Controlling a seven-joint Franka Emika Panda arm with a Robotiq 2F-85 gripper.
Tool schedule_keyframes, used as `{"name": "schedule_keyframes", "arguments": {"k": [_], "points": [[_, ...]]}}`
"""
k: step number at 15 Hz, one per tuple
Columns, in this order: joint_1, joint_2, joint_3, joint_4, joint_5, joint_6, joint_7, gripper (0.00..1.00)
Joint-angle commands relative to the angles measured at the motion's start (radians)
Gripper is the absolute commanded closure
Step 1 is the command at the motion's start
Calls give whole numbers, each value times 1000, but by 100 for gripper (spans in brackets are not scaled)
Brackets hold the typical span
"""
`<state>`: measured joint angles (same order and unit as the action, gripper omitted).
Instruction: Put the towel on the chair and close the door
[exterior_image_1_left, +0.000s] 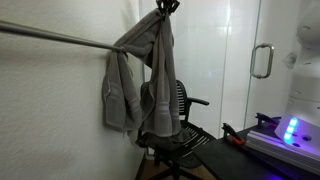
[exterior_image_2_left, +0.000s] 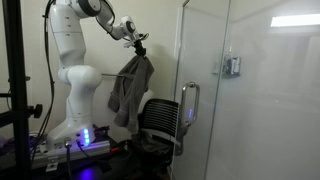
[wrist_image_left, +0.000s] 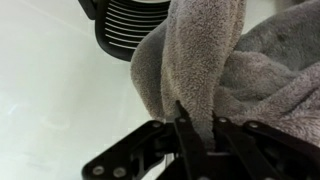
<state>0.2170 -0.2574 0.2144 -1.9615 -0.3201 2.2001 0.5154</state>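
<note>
grey terry cloth sits clamped between the black fingers (wrist_image_left: 183, 128) in the wrist view. the two are drawn together on a thick fold of the long, limp grey cloth towel (wrist_image_left: 205, 50), which bulges up past them. the robotiq gripper (exterior_image_1_left: 167, 6) holds that fold high up, at the top edge of an exterior view, and we also see it from farther off (exterior_image_2_left: 139, 42) at the end of the white robot arm (exterior_image_2_left: 75, 60).

from the pinch the towel (exterior_image_1_left: 160, 70) hangs straight down in front of the black swivel office chair with the slatted mesh back (exterior_image_1_left: 185, 125). its lower end reaches about seat level, and we cannot tell whether it touches the seat. a second part of the cloth droops to the left, over the end of the thin metal rail (exterior_image_1_left: 60, 38) that runs along the plain white wall (exterior_image_1_left: 50, 110).

in the wrist view the slatted chair back (wrist_image_left: 135, 25) shows beyond the cloth. right of the chair stands the tall frosted white glass door (exterior_image_1_left: 240, 90) with its silver d-shaped handle (exterior_image_1_left: 262, 61). from the other side the door (exterior_image_2_left: 225, 130) is nearer to us than the chair (exterior_image_2_left: 160, 120) and the towel (exterior_image_2_left: 132, 85). we cannot tell whether it is open or closed.
</note>
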Motion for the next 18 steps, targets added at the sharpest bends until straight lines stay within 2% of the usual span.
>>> {"name": "schedule_keyframes", "arguments": {"k": [1, 6, 11, 12, 15, 17, 18], "points": [[-96, -115, 23, 66, -39, -106, 66, 96], [-194, -201, 45, 236, -63, -299, 146, 96], [-289, -204, 67, 497, -128, -522, 210, 96], [-295, -196, 62, 554, -156, -569, 221, 96], [-372, -154, 87, 719, -243, -662, 231, 96], [-419, -93, 132, 813, -346, -690, 244, 96], [-428, -73, 164, 813, -422, -682, 237, 96]]}}
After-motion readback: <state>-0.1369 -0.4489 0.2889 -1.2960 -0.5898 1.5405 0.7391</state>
